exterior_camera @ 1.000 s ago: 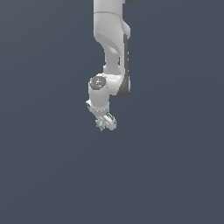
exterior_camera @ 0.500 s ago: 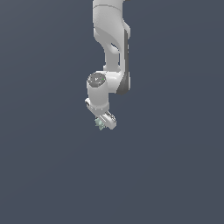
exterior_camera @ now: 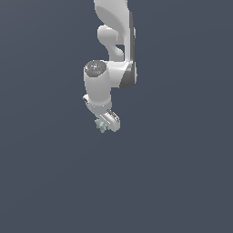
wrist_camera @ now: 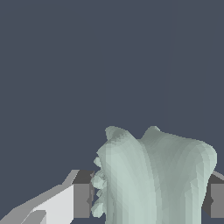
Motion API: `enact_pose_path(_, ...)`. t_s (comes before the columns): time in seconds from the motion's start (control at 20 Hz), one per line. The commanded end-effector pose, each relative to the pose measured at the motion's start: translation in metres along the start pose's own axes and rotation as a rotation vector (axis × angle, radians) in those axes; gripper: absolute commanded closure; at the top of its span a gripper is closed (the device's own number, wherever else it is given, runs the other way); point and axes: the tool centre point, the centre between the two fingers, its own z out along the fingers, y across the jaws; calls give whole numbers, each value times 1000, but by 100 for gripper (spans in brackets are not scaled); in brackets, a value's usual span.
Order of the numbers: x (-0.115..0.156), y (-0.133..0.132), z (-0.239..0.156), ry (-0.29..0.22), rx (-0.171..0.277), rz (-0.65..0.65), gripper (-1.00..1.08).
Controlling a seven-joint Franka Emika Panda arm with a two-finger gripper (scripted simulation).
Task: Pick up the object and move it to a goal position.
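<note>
Gripping mint-green object (wrist_camera: pixel 153 179), pincer (exterior_camera: pixel 107 125) clamped on both sides; no containers visible.

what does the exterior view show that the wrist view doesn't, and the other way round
Only the exterior view shows the white robot arm reaching down, with the object just a speck at its tip against a plain dark background. Only the wrist view shows the object's lumpy, ridged surface close up, filling the gap between the dark finger pads. Both show the end effector shut on the tiny pale mint-green irregular object.
</note>
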Motion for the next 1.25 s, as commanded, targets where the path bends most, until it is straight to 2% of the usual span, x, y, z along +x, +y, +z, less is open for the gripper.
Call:
enact_pose_path(0.0, 7, -5, -24, 1, -1, 0, 108)
enact_pose_path(0.3, 24, -16, -75, 1, -1, 0, 108)
enact_pose_path(0.6, 35, -24, -106, 0, 0, 0, 108)
enact_pose_path(1.2, 41, -29, -119, -1, 0, 0, 108)
